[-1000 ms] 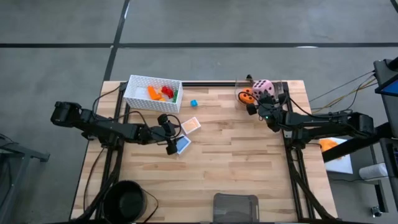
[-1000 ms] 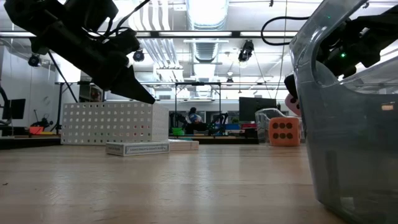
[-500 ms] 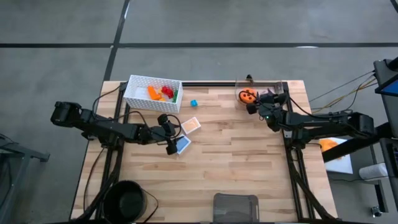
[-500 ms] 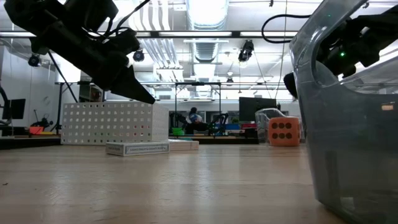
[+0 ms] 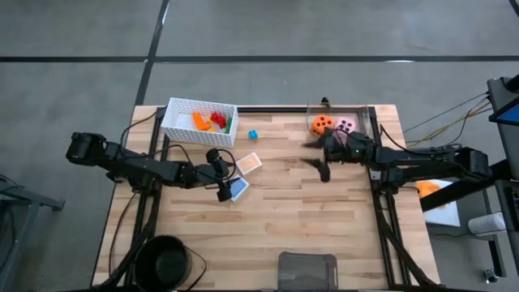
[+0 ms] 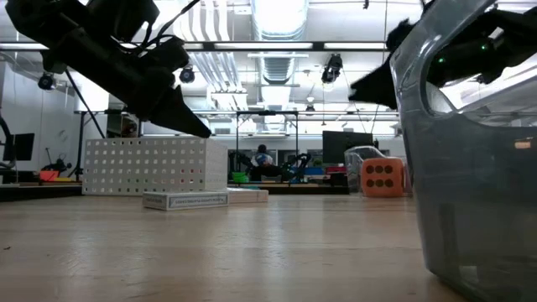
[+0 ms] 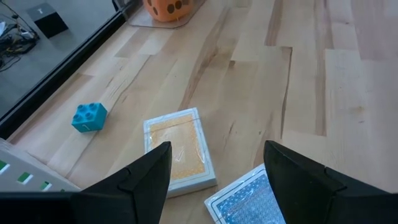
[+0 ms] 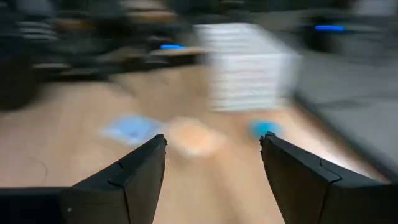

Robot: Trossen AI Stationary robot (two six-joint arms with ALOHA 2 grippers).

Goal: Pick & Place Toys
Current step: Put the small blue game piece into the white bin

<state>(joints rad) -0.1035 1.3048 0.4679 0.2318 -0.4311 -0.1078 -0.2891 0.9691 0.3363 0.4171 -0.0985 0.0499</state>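
we see the right tool [image 5: 318,158] released, empty, near the pink die [image 5: 345,125]; next, the left one should seek the teal brick [image 5: 252,134].

We look for writing and we find none we can read: the blue card [image 7: 249,199] shows only a fine pattern, and the orange die [image 6: 382,177] carries dots alone.

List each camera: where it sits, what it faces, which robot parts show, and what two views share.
High: overhead, looking straight down; both arms, left gripper, right gripper.
Low: table height, facing the room; white basket, orange die.
Left wrist: behind its open jaws, facing the peach card, teal brick.
Right wrist: behind its open jaws; blurred.
Shared: peach card in high and left wrist.
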